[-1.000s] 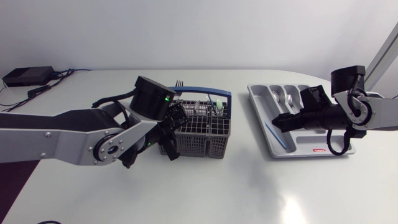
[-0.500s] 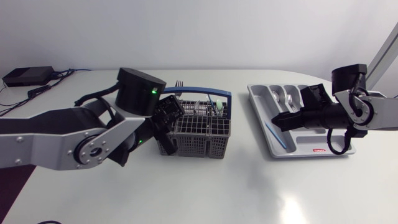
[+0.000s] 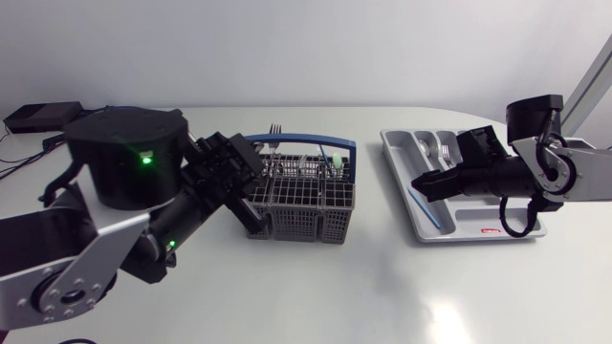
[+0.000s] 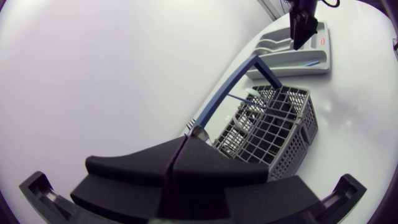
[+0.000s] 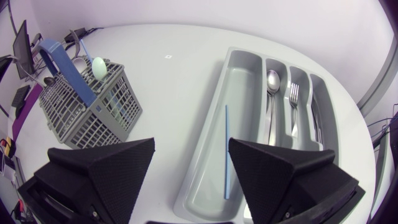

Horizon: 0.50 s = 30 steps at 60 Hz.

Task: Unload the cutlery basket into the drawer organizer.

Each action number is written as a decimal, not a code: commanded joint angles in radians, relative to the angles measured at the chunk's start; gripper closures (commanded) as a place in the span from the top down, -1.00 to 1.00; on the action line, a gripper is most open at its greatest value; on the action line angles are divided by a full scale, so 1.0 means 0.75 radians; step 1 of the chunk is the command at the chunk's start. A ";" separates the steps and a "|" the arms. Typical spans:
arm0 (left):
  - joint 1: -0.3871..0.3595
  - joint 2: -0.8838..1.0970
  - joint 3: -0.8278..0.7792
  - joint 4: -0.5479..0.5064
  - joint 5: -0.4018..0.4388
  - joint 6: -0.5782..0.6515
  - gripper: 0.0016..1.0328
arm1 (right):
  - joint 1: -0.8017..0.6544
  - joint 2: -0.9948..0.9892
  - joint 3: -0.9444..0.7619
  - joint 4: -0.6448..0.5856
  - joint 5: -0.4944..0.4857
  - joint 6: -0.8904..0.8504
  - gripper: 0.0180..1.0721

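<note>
Head view has the white table point(image 3: 363, 296) as the biggest thing, and two arms come over it; the left arm point(image 3: 115, 182) enters from the left side and the right arm point(image 3: 564, 172) from the right side.

One cutlery basket point(image 3: 306, 205), a grey grid with one blue handle, stands near the middle of the table; one drawer organizer point(image 3: 394, 158), a grey tray, lies well apart from it on the right.

The left gripper point(image 3: 239, 177) is at the left end of the basket; whether it touches the basket I cannot tell; in the left wrist view its two fingers point(image 4: 124, 180) meet along one line, pressed together with nothing seen between them.

The right gripper point(image 3: 430, 184) hangs over the near left part of the organizer; in the right wrist view its two fingers point(image 5: 102, 168) stand wide apart and hold nothing.

In the organizer I count at least four pieces; one thin blue stick point(image 5: 226, 149) in the widest compartment, one spoon point(image 5: 272, 93) in the next one, one fork point(image 5: 293, 102) in the one after, more cutlery in the rightmost one.

In the basket I can name two pieces; one fork tip point(image 3: 275, 128) stands up at the far side, and one pale green spoon point(image 5: 98, 66) stands up beside the handle.
</note>
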State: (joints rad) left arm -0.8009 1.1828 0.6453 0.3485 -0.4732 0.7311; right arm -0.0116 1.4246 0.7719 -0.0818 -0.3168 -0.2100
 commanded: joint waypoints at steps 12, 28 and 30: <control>-0.008 -0.198 -0.001 -0.002 0.091 -0.011 -0.74 | 0.058 -0.147 -0.080 -0.003 -0.132 -0.019 0.63; 0.045 -0.117 0.246 -0.352 0.359 -0.333 -0.74 | 0.136 -0.359 -0.125 -0.052 -0.365 -0.021 0.63; 0.047 -0.094 0.273 -0.385 0.396 -0.369 -0.74 | 0.148 -0.384 -0.129 -0.061 -0.388 -0.021 0.63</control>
State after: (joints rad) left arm -0.7742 1.0683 0.7677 0.0921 -0.2192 0.5442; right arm 0.0792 1.1713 0.7044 -0.1062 -0.5777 -0.2134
